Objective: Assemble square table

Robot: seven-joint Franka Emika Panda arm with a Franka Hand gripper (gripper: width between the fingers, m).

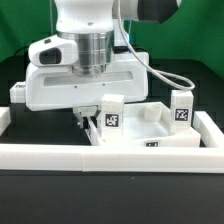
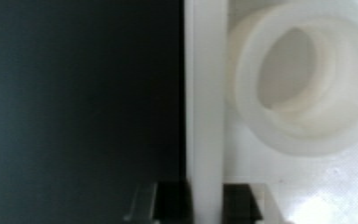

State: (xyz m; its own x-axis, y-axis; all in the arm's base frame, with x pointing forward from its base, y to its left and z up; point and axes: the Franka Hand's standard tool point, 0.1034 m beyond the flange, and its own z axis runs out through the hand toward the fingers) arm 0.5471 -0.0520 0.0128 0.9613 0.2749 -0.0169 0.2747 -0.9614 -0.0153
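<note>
Gripper [image 1: 93,120] [image 2: 201,203] narrow, pinching the rim of the square top [image 1: 150,124] [image 2: 300,165].
Top lies flat, open face up, right of centre against the near border wall [image 1: 60,158]; two leg blocks [image 1: 110,115] [image 1: 181,110] stand upright on it. Fingertips visible in exterior view; round socket [image 2: 309,75] blurred in wrist view.

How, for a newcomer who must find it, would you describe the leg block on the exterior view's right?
Find the robot arm, then the square table top below it. The leg block stands upright on a corner of that top on the exterior view's right, tag facing the camera; the other tagged block stands under the arm.
</note>
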